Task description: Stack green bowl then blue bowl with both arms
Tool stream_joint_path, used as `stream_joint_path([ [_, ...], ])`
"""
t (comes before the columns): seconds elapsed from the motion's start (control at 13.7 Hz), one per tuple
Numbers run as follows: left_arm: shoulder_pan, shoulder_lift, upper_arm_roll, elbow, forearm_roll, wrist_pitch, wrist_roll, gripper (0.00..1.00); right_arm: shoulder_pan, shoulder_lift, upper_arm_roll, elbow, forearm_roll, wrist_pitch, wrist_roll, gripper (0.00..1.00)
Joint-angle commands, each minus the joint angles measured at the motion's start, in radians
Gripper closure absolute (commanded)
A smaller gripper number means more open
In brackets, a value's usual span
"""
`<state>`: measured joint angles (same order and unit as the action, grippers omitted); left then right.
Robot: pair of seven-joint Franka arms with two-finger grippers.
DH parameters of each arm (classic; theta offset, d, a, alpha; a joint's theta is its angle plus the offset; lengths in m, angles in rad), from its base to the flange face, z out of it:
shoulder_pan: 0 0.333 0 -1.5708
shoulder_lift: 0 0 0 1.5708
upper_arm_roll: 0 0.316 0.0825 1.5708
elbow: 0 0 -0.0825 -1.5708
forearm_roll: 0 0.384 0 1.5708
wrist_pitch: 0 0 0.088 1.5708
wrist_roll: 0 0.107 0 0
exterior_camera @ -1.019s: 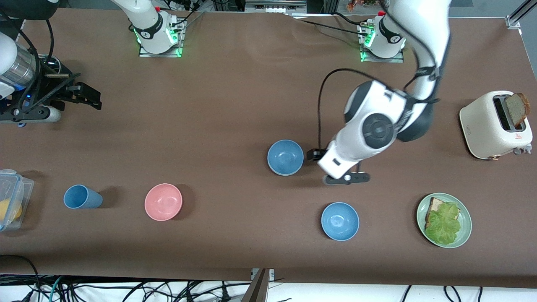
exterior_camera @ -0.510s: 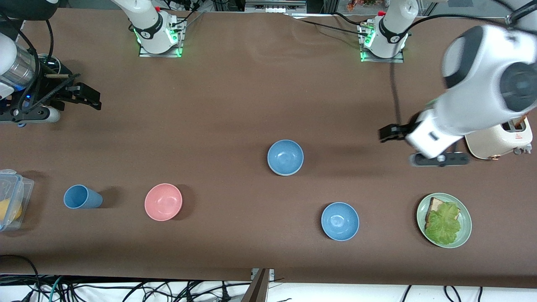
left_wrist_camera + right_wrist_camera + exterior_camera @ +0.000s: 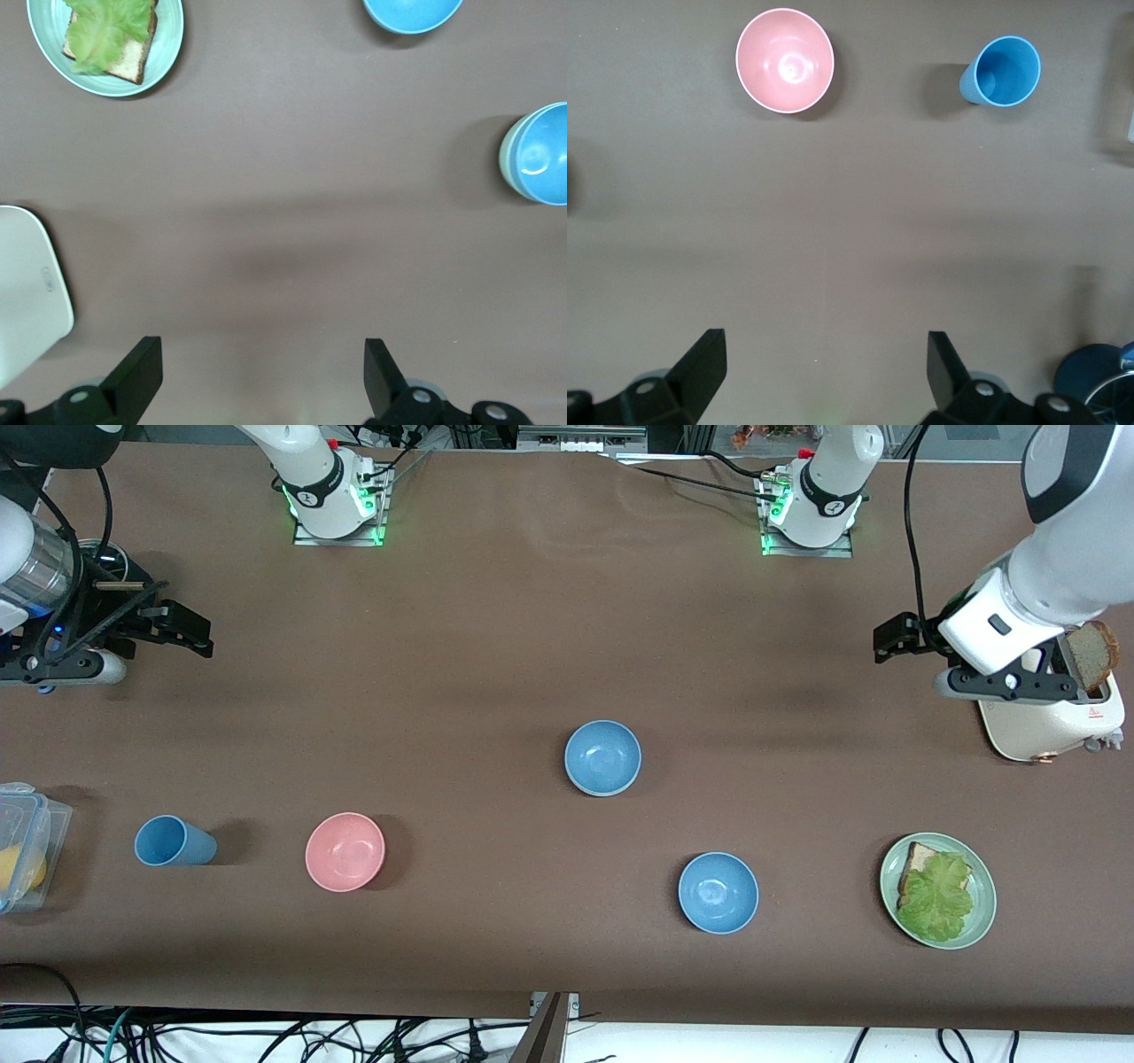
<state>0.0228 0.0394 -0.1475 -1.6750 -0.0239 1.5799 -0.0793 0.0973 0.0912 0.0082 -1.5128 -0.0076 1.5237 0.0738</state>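
Blue bowl stacked in the green bowl at mid-tabletop.
Left gripper, jaws open and empty, hovers by the toaster; right gripper, jaws open, waits well apart.

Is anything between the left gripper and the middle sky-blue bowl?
Nothing visible: bare brown table lies between the open left gripper, up by the white toaster, and that small round sky-blue bowl. The right gripper waits open at its end of the table.
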Motion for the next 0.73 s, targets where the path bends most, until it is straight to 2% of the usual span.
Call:
stream_joint_path([
  [0.0, 0.017, -0.042, 0.043, -0.057, -0.036, 0.043, 0.018, 0.0, -0.007, 0.001, 0.004, 0.013, 0.001, -0.014, -0.006, 0.0],
  [0.22, -0.001, -0.053, 0.054, -0.065, -0.033, 0.043, 0.015, 0.0, -0.007, 0.001, 0.004, 0.013, 0.001, -0.014, -0.006, 0.0],
  [0.36, -0.038, -0.053, 0.092, -0.063, -0.033, 0.043, 0.015, 0.0, -0.007, 0.002, 0.004, 0.013, 0.001, -0.014, -0.006, 0.0],
  [0.66, -0.038, -0.052, 0.092, -0.063, -0.033, 0.043, 0.016, 0.0, -0.007, 0.002, 0.004, 0.014, 0.001, -0.016, -0.006, 0.0],
])
